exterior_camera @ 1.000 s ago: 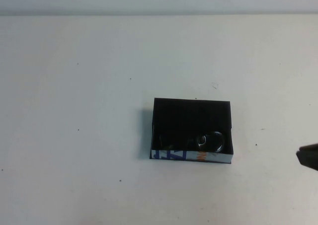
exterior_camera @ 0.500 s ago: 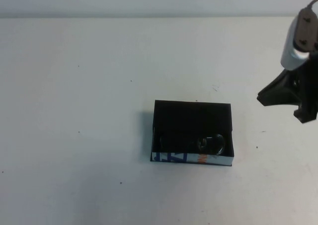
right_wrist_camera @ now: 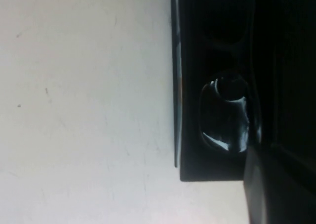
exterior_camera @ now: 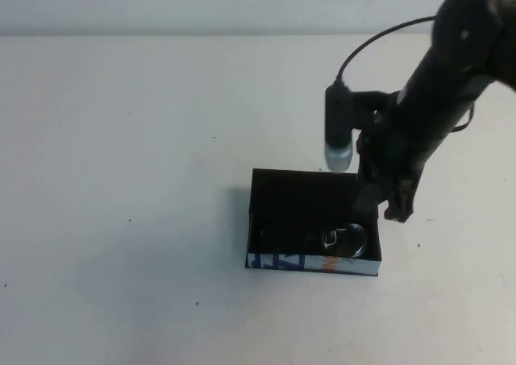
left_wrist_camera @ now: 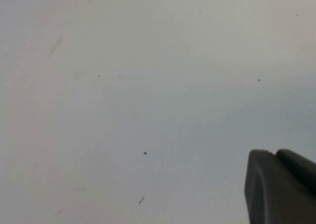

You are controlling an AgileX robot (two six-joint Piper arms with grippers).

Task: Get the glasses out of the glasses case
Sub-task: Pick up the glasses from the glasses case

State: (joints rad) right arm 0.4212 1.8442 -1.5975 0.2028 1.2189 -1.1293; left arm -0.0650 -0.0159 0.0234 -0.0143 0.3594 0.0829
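Nearest you, the case (exterior_camera: 313, 220) sits open on the table (exterior_camera: 121, 180), its white printed side facing you. The glasses (exterior_camera: 343, 238) lie inside, pressed toward that printed wall, at the case's right end; one lens catches light, the rest blends w/ the black lining.

Just past that, the right gripper (exterior_camera: 387, 204) hangs over the case's right edge, near the back corner, above the glasses but not touching them. Its fingers are pressed together, dark on dark. The wrist cam looks along the case's printed wall at one lens (right_wrist_camera: 224, 115), w/ a finger (right_wrist_camera: 276, 189) cut off at the frame edge.

Left gripper (left_wrist_camera: 281, 184) is parked well away from the case, over bare table; only a corner shows, its fingers pressed together too.

Progress, by my read: approach only. Nothing grasped, glasses not yet lifted. Left to do: descend, pinch the frame, lift clear of the case.

Hidden: the glasses' left half and temples, the case's right back corner.
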